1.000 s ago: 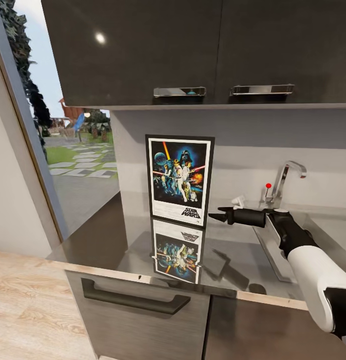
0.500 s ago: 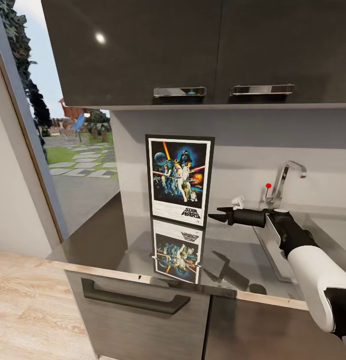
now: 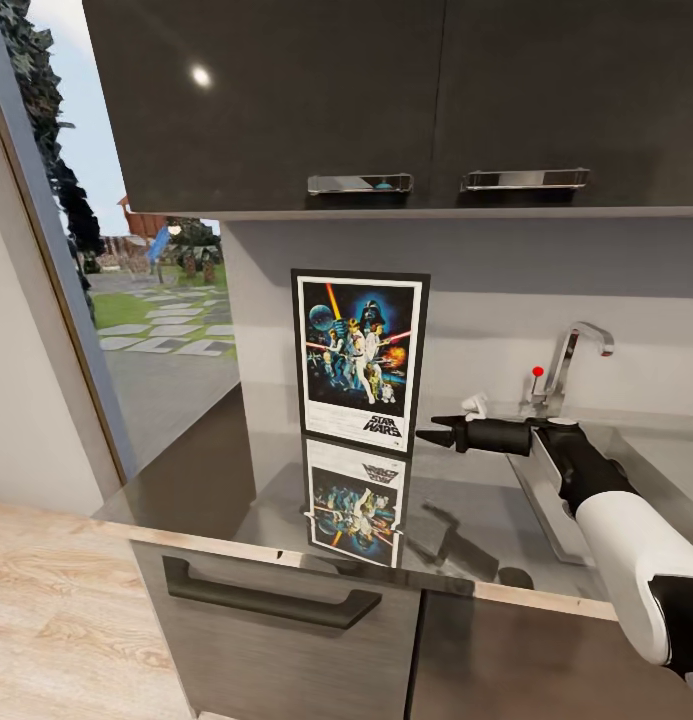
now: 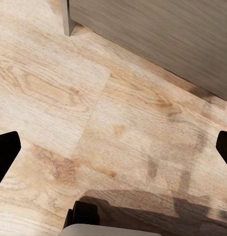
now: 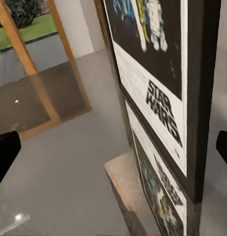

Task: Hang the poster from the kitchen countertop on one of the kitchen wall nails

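Note:
The poster stands upright at the back of the kitchen countertop, a little in front of the grey wall, with its dimmer mirror image below it on the slab. My right gripper hovers open just right of the poster's lower right corner, not touching it. Seen from the right wrist, the poster is edge-on and close, its framed side lying between the wide-apart fingertips of that gripper. The left gripper hangs open over the wooden floor. No wall nail can be made out.
Dark upper cabinets with chrome handles overhang the counter. A chrome faucet and the sunken sink sit at the right, behind my right arm. A large window opens at the left. Drawers with a dark handle are below.
My right gripper has crept a little to the left, closer to the poster's right edge. The poster has stayed put.

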